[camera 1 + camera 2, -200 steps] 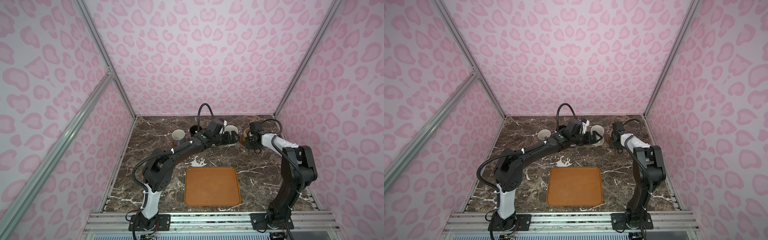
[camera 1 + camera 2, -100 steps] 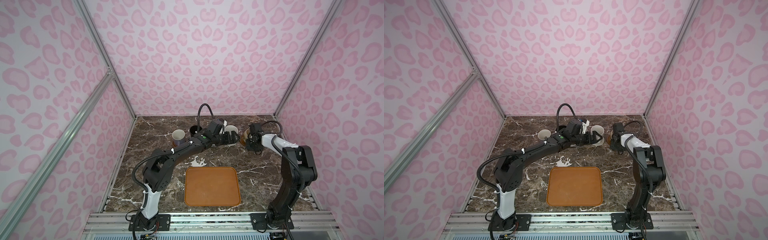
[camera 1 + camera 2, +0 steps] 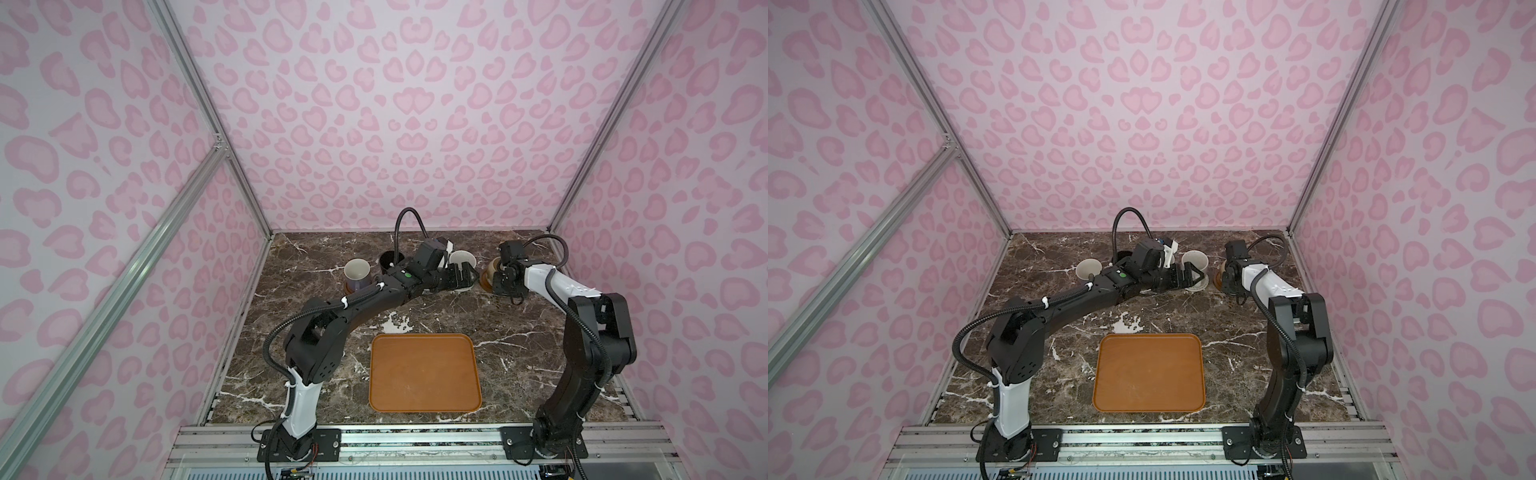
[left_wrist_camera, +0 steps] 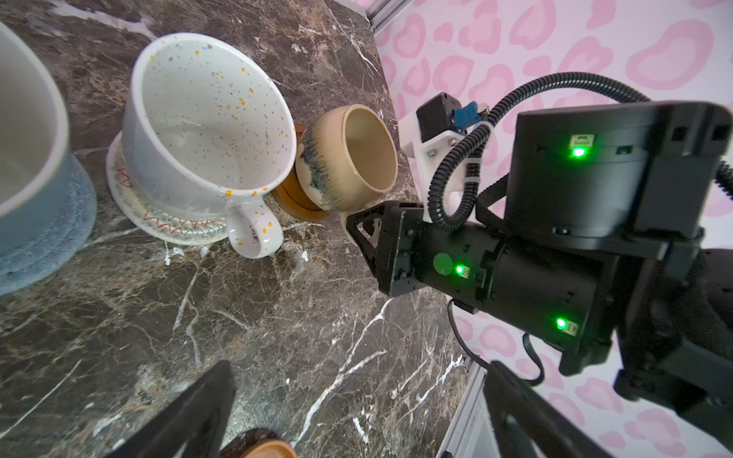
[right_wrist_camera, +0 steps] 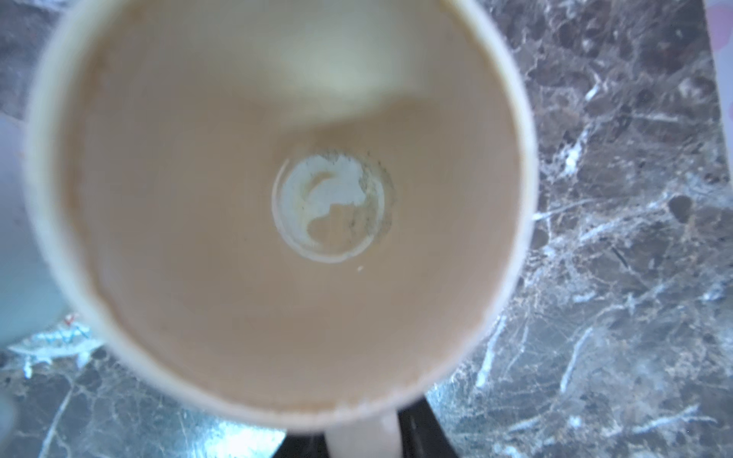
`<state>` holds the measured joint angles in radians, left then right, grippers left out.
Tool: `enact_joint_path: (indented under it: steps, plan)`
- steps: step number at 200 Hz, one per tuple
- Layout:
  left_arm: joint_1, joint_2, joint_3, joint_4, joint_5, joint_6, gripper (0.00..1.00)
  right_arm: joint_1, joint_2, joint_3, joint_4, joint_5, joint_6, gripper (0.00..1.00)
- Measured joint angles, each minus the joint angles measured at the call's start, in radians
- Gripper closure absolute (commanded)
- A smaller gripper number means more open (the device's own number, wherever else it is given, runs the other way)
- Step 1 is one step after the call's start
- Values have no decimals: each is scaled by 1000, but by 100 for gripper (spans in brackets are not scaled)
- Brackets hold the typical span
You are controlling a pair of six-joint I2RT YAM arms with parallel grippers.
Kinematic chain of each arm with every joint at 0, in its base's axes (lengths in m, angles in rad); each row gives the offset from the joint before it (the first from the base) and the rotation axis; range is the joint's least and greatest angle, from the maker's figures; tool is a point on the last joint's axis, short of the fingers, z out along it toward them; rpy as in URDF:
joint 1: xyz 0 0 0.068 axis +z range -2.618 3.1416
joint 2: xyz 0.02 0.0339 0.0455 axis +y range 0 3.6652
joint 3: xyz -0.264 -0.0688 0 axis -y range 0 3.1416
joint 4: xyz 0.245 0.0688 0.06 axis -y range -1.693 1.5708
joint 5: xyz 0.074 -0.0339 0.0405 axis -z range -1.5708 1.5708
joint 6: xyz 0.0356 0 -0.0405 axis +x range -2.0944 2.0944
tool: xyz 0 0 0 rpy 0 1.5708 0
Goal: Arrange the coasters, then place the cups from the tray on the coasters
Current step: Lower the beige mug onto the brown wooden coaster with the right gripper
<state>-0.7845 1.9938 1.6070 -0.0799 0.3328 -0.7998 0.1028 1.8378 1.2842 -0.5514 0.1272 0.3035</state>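
1. We see the left gripper [image 3: 465,277] gaping wide just beside the speckled white mug [image 4: 206,119], near the far edge of the bench [image 3: 457,320].
2. The right gripper [image 3: 503,279] flanks the handle of the beige mug [image 4: 349,158]; we cannot tell whether it clamps.
3. That mug rests on a brown wooden coaster [image 4: 291,198], toward the far right corner.

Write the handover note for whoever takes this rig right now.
Left pincer: open, empty, near the speckled mug.
Right pincer: astride the handle of the beige mug; grip cannot be told.
Things: tray bare. Back row: lavender mug on a brown coaster, black mug (coaster hidden), light blue mug on the grey-blue coaster, speckled mug on the cream coaster, beige mug on a wooden coaster.
Done: all five mugs off the tray.
Left: release the beige mug, check it sits flat, withdraw both arms.
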Motion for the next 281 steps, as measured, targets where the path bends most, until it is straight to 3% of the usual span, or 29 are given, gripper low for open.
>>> enact_joint_path:
  steps: [75, 194, 223, 262, 281]
  plan:
    - [0, 0, 0, 0, 0, 0, 0, 1, 31, 25, 7, -5, -9, 92]
    - [0, -2, -14, 0, 0, 0, 0, -29, -7, -25, 67, -163, -53, 96]
    - [0, -6, -21, 0, 0, 0, 0, -40, -8, -42, 95, -184, -54, 93]
    - [2, -6, -22, 3, 0, 0, 0, -40, -16, -47, 91, -183, -53, 79]
    - [2, -8, -22, 3, 0, 0, 0, -40, -16, -47, 88, -183, -53, 78]
